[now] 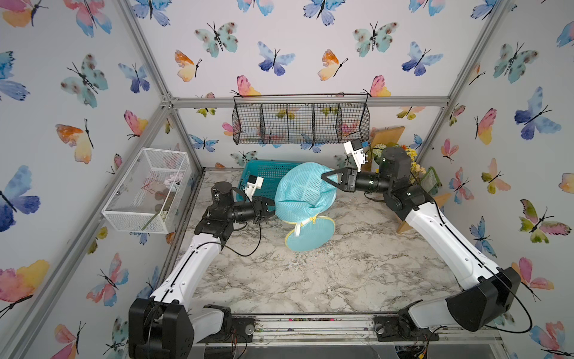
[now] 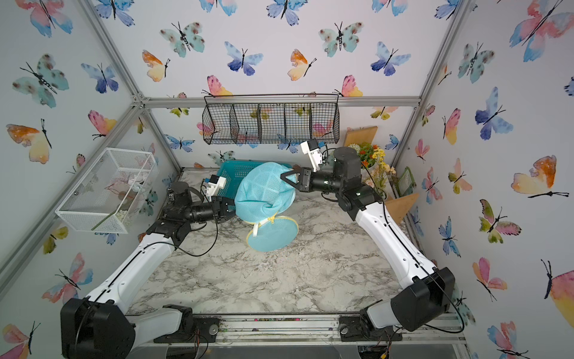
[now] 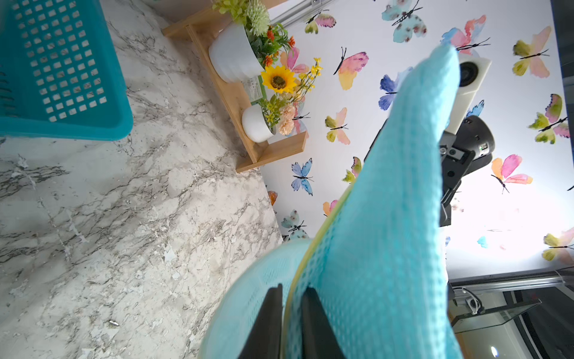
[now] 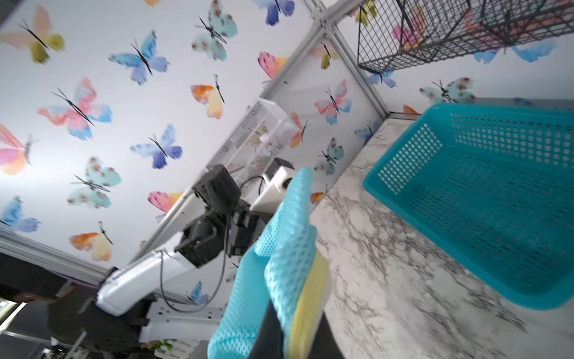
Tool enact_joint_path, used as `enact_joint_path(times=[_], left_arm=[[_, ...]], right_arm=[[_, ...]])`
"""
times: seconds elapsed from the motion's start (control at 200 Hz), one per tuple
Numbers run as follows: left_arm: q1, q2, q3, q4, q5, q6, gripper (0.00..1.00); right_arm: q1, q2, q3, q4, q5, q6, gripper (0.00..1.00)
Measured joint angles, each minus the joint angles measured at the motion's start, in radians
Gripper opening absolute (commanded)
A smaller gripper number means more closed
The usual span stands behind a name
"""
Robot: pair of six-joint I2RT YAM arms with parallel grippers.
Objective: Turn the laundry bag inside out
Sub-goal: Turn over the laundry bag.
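In a top view, a white wire basket (image 1: 146, 189) hangs on the butterfly-papered wall at the left of the frame. Right of it, the left gripper (image 1: 269, 207) meets the lower left edge of the laundry bag (image 1: 306, 189). In the left wrist view its black wedge-shaped fingers (image 3: 270, 317) stand narrowly apart on either side of a yellow-piped seam; whether they pinch it cannot be told. Behind them, a rigid teal plastic basket (image 1: 264, 172) with slotted walls sits at the far edge of the marble-patterned tabletop (image 1: 310, 279). The bag, of soft light-turquoise mesh, is raised at frame centre and bulges into a rounded dome. Below it hangs a flat round end panel (image 1: 313, 236), rimmed in yellow, with a white loop (image 1: 298, 229) at its upper edge; contact with the tabletop cannot be told. At the bag's upper right, the right gripper (image 1: 325, 177) is clamped tight on a fold of mesh and yellow piping. A black wire rack (image 1: 301, 124) hangs above centre. A wooden shelf (image 1: 389, 135) with flowers stands at far right.
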Motion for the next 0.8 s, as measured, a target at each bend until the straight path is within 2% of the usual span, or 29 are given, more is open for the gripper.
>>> enact_joint_path(times=[0.055,0.14,0.225,0.33,0.47,0.581,0.686,0.801], left_arm=[[-0.008,-0.022,-0.020,0.021,-0.009,-0.027,0.27],[-0.032,-0.037,-0.041,0.047,-0.017,-0.067,0.55],[-0.047,-0.042,-0.040,0.045,-0.026,-0.075,0.73],[-0.024,-0.047,0.012,-0.059,-0.061,-0.032,0.85],[0.093,-0.047,0.197,-0.254,-0.154,0.077,0.88],[0.192,-0.018,0.450,-0.382,-0.222,0.170,0.85],[0.187,0.039,0.642,-0.395,-0.234,0.230,0.82],[0.141,0.061,0.660,-0.385,-0.233,0.279,0.79]], right_arm=[[-0.008,0.005,-0.008,0.101,-0.001,0.070,0.04],[-0.026,0.014,-0.008,0.230,0.002,0.148,0.03],[-0.041,0.022,-0.008,0.312,-0.005,0.208,0.03],[-0.041,0.036,-0.008,0.367,-0.042,0.255,0.03],[-0.041,0.054,-0.010,0.386,-0.138,0.309,0.04],[-0.041,0.055,-0.040,0.404,-0.232,0.362,0.04],[-0.041,0.061,-0.109,0.477,-0.320,0.457,0.04],[-0.034,0.072,-0.184,0.524,-0.389,0.556,0.04]])
